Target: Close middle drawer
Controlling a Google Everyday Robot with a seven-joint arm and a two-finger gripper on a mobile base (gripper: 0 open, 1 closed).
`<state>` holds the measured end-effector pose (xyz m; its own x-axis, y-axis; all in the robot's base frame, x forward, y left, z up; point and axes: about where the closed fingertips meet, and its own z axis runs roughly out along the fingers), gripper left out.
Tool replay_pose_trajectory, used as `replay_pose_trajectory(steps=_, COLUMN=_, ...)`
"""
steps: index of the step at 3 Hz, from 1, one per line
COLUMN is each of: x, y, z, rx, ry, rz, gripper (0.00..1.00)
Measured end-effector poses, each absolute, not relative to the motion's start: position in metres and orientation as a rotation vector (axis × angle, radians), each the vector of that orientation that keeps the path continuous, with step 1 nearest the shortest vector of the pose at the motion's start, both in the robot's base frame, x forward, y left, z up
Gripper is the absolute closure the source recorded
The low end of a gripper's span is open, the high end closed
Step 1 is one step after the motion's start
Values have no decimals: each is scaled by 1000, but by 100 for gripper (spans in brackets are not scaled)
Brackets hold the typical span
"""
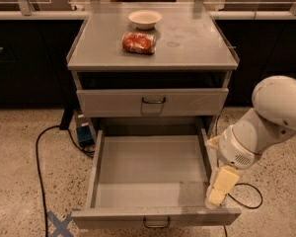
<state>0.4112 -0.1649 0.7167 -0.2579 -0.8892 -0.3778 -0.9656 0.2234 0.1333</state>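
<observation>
At middle drawer (94, 168) right edge: gripper (218, 190)

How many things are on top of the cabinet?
2: white bowl at the back, red package before it. Gripper hangs at the right side of the middle drawer.
</observation>
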Motion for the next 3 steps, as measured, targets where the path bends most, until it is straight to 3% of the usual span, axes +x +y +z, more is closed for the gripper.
replay_pose_trajectory(steps=3, x=373, y=-117, z=566, rx=-1501, ry=2345, rz=865, gripper=0)
